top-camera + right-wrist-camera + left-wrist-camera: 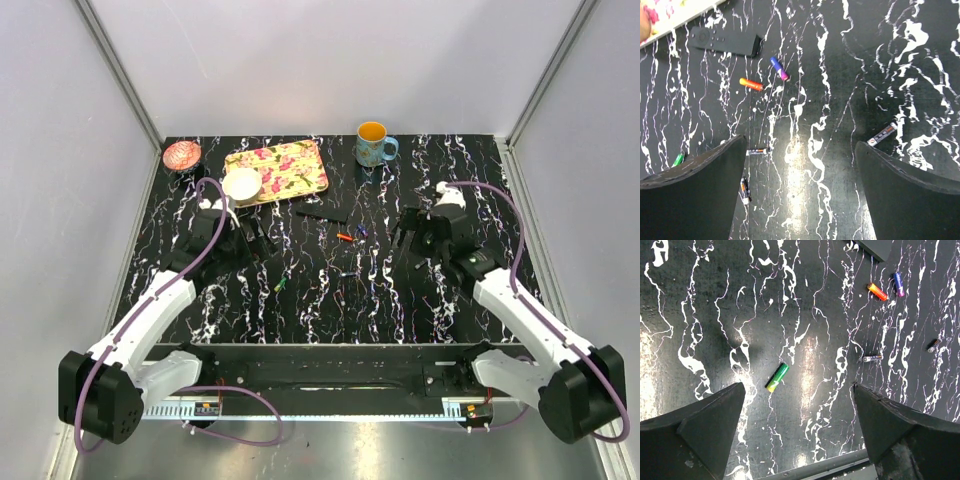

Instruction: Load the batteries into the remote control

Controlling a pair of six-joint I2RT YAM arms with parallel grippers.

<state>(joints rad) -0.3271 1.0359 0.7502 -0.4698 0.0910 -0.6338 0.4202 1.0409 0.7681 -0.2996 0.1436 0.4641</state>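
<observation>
Left hand (797,390) and right hand (801,142) wide, empty; green battery (777,377) just ahead of left, remote control (725,41) ahead-left of right.

The table top (715,315) is black with white marble-style veins, and it's got a smooth semi-gloss finish that throws the light back in patches. The remote control (725,41) just looks like plain matt black plastic. The orange-red battery (750,84), purple-blue battery (779,68) and green battery (777,377) have shiny smooth wraps, and the fingers on the left gripper (798,385) and right gripper (800,140) look like matt black plastic, faintly grainy.
</observation>
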